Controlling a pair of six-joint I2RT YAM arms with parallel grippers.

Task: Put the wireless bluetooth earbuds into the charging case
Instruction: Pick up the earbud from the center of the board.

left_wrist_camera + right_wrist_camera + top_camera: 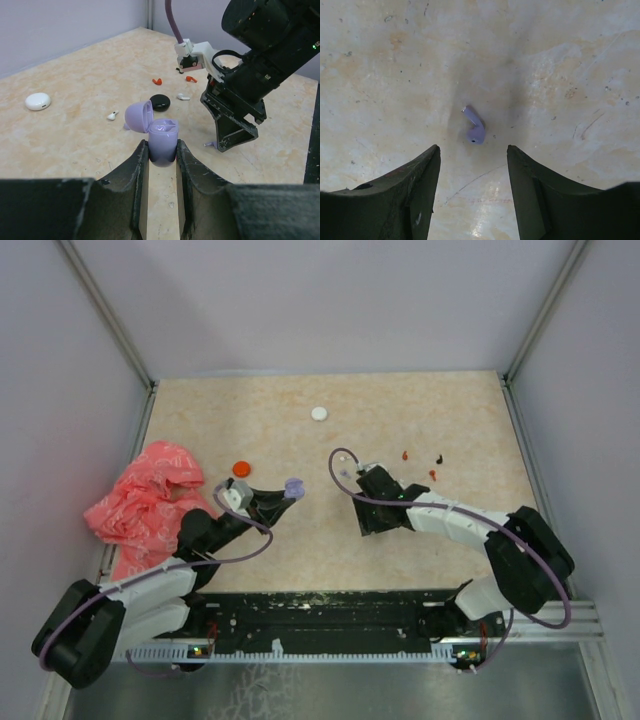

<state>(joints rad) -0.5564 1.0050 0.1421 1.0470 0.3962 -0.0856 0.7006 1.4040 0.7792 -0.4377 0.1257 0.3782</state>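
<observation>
My left gripper (162, 148) is shut on the lilac charging case (163, 140), gripping its base well above the table. The case's lid (138, 115) stands open to the left. From above, the case (293, 487) sits left of centre. My right gripper (474, 156) is open and points down at the table, with a lilac earbud (475, 127) lying flat just ahead of its fingertips, touching neither. In the left wrist view that earbud (209, 145) pokes out beside the right gripper (234, 137). Other earbuds lie loose: white (113, 116) and red (157, 81).
A black round case (160, 102) and a white case (38, 101) lie beyond the lilac one. A red case (240, 468) sits near a crumpled pink bag (145, 502) at the left. Red (432, 474) and black (440, 457) earbuds lie at the right. Walls enclose the table.
</observation>
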